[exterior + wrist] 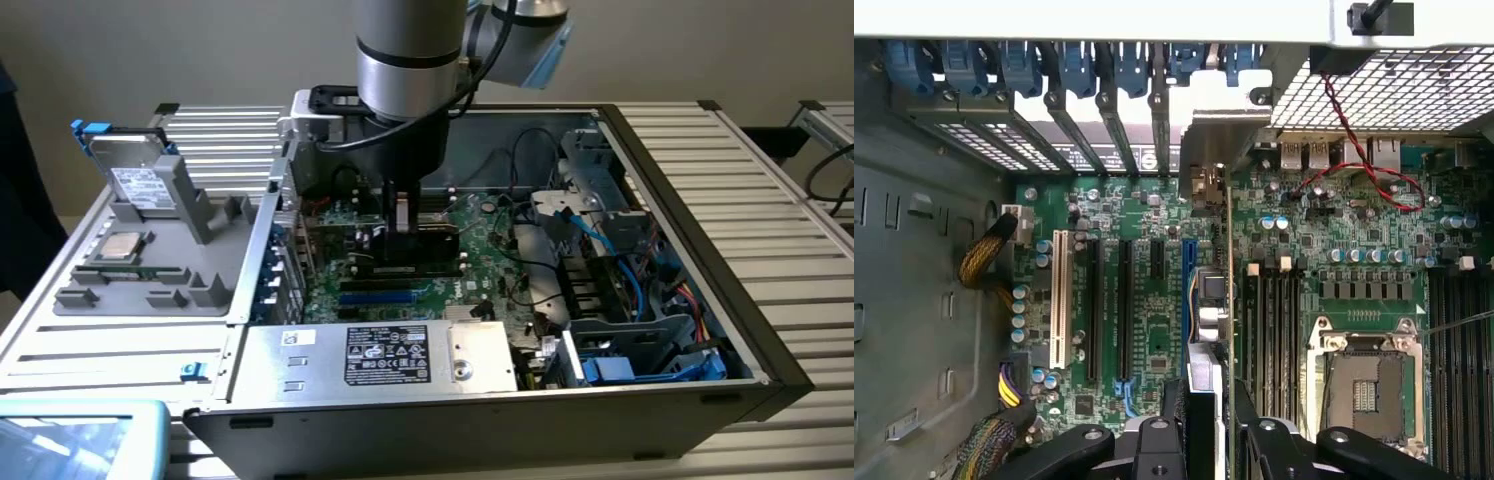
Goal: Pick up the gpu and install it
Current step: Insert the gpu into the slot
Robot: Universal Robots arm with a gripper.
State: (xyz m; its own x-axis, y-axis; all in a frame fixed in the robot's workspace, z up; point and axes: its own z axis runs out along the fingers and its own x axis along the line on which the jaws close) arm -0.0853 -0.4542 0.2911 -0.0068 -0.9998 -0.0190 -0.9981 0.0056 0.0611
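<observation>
The gpu (416, 247) hangs on edge inside the open computer case (694, 170), low over the green motherboard (467, 225), with its black cooler facing the exterior view's front. My gripper (400, 215) is shut on its upper edge. In the wrist view the gpu (1206, 300) is seen edge-on, standing along the blue expansion slot (1185, 262). Its silvery end bracket (1216, 150) sits at the rear slot openings. The black fingers (1159, 445) clamp the card from both sides, and my gripper (1206, 440) is shut on it.
Black expansion slots (1094, 310) and a white one (1061, 300) lie beside the card, with memory slots (1274, 320) and the CPU socket (1364, 385) on its other side. The power supply (387, 355) and drive cage (627, 300) crowd the case. A grey parts holder (200, 285) carries a hard drive (140, 180).
</observation>
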